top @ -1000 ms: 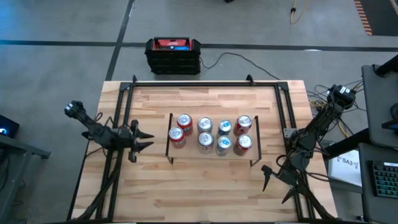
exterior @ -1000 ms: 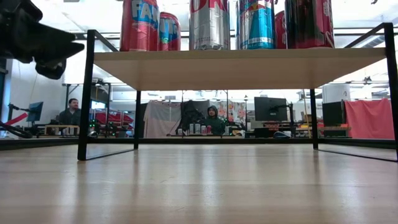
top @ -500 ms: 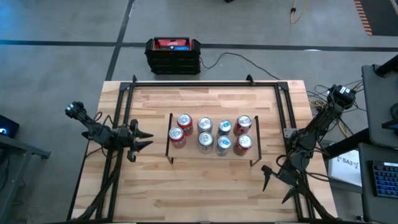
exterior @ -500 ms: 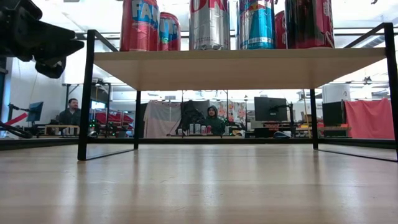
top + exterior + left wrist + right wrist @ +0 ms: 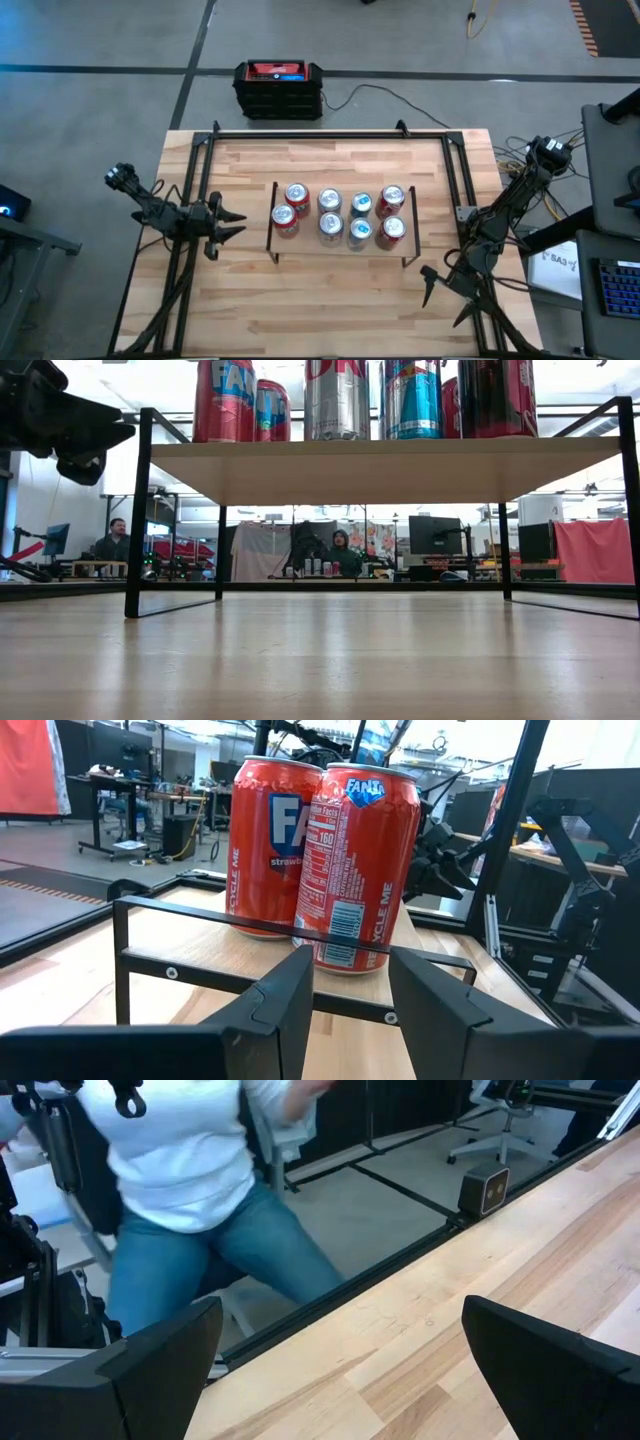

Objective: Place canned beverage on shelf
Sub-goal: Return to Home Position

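The shelf [image 5: 310, 250], a light-wood board on thin black legs, stands mid-table, also in the low view [image 5: 380, 465]. Several cans [image 5: 340, 215] stand upright on it in two rows, red, silver and blue [image 5: 337, 400]. My left gripper [image 5: 238, 226] hovers level just left of the shelf, open and empty; its wrist view looks past the fingers [image 5: 350, 1010] at two red cans [image 5: 355, 870]. My right gripper [image 5: 427, 285] hangs open and empty over the table's near right part, wide apart in its wrist view [image 5: 342, 1330].
Black frame rails [image 5: 330, 133] run along the table's far, left and right sides. A red and black box [image 5: 279, 88] sits on the floor behind the table. A person in a white top [image 5: 190, 1170] sits beside the table. Bare wood [image 5: 330, 310] lies in front of the shelf.
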You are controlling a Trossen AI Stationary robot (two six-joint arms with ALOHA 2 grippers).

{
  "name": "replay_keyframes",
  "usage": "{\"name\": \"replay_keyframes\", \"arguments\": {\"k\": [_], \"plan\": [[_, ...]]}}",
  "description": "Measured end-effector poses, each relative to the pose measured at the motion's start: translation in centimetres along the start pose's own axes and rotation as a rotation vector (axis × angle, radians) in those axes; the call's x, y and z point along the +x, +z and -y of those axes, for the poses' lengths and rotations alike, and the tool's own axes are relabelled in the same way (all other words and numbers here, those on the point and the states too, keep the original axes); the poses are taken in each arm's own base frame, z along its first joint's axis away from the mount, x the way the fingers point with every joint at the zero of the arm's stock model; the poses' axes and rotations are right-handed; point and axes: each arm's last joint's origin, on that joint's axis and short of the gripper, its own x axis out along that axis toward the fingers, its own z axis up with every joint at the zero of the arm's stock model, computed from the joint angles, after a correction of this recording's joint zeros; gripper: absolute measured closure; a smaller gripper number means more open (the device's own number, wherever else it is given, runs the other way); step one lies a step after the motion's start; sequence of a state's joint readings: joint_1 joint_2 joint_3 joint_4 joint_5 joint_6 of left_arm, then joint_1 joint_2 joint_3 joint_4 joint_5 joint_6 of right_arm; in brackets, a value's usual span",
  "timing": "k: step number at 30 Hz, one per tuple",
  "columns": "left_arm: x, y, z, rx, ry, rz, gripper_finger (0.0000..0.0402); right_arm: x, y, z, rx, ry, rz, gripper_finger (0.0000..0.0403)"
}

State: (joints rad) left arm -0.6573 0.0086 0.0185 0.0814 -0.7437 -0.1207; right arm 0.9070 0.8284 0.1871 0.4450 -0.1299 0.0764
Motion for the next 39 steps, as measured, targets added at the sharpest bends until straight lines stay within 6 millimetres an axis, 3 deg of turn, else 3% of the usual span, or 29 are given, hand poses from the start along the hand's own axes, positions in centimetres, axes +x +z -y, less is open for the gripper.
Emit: {"name": "replay_keyframes", "arguments": {"k": [11, 19, 27, 33, 39], "plan": [[0.0, 0.0, 0.0, 0.0, 0.001, 0.0, 0.0283, -0.3, 0.3, -0.1, -0.001, 0.001, 0.017, 0.0003], [0.0, 0.0, 0.0, -0.001, 0.001, 0.001, 0.0283, -3.4, 1.5, -0.5, -0.027, 0.015, 0.206, 0.0003], [0.0, 0.0, 0.0, -0.001, 0.001, 0.001, 0.0283, -6.7, 0.6, -0.9, -0.058, 0.032, 0.45, 0.0003], [0.0, 0.0, 0.0, -0.001, 0.001, 0.001, 0.0283, -7.3, -0.5, -0.6, -0.058, 0.008, 0.437, 0.0003], [0.0, 0.0, 0.0, -0.001, 0.001, 0.001, 0.0283, -8.1, -0.9, 0.9, -0.041, -0.159, 0.431, 0.0003]]}}
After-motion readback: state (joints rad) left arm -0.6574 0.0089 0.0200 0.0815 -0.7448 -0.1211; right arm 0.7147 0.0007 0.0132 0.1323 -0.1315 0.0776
